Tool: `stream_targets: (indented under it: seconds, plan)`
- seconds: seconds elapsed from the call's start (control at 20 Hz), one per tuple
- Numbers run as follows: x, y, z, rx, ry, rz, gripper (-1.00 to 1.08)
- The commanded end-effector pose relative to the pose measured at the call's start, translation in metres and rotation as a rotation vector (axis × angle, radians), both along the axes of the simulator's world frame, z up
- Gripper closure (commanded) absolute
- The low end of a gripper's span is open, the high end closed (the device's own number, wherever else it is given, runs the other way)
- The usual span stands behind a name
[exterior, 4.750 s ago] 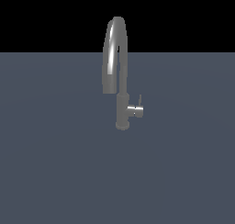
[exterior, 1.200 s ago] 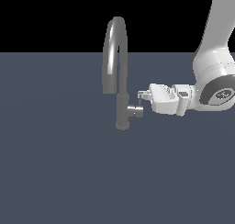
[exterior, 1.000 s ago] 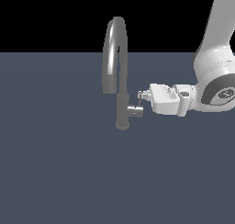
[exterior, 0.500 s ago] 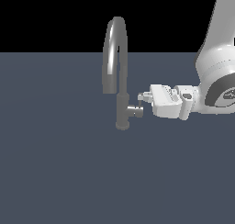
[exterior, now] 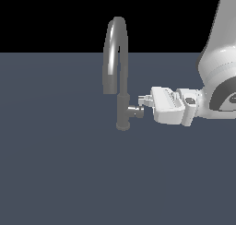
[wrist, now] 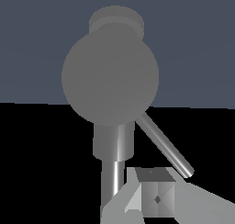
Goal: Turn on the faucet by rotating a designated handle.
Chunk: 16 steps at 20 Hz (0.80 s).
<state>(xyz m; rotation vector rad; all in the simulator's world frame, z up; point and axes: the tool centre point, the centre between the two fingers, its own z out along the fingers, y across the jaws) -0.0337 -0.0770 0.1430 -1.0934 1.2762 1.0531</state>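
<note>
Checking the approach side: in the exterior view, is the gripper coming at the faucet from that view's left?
No. The gripper reaches in from the exterior view's right, toward the handle on the faucet.

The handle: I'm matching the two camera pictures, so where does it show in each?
Exterior view: the handle juts from the faucet column toward the exterior view's right, just before the gripper.
Wrist view: seen end-on, the handle is the large round disc.
Shared landmark: the faucet column.

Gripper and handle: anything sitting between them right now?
Nothing. In the exterior view the gripper fingertips sit right at the end of the handle on the faucet, no object in between; actual contact cannot be told.
</note>
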Motion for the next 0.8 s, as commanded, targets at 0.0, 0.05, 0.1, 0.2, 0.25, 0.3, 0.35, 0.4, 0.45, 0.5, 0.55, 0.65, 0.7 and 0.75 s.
stream_targets:
  seconds: [0.0, 0.05, 0.1, 0.2, 0.25, 0.3, 0.35, 0.4, 0.45, 0.5, 0.55, 0.65, 0.7, 0.75]
  plan:
    - [-0.018, 0.003, -0.012, 0.009, 0.022, 0.005, 1.08]
    - [-0.022, 0.004, -0.015, 0.01, 0.024, 0.006, 1.08]
    - [-0.022, 0.004, -0.015, 0.01, 0.024, 0.006, 1.08]
    - [-0.015, 0.002, -0.01, 0.004, 0.003, 0.003, 1.08]
    - [-0.019, 0.003, -0.016, 0.005, 0.007, 0.004, 1.08]
    - [-0.023, 0.004, -0.022, 0.006, 0.011, 0.004, 1.08]
    - [-0.027, 0.005, -0.028, 0.007, 0.014, 0.005, 1.08]
    - [-0.031, 0.005, -0.034, 0.008, 0.018, 0.005, 1.08]
    - [-0.035, 0.006, -0.04, 0.009, 0.021, 0.006, 1.08]
    - [-0.039, 0.006, -0.045, 0.01, 0.024, 0.006, 1.08]
    - [-0.039, 0.006, -0.045, 0.01, 0.024, 0.006, 1.08]
    - [-0.028, 0.005, -0.032, 0.007, -0.005, 0.007, 1.08]
    - [-0.029, 0.005, -0.038, 0.008, -0.001, 0.007, 1.08]
    - [-0.03, 0.005, -0.044, 0.008, 0.002, 0.007, 1.08]
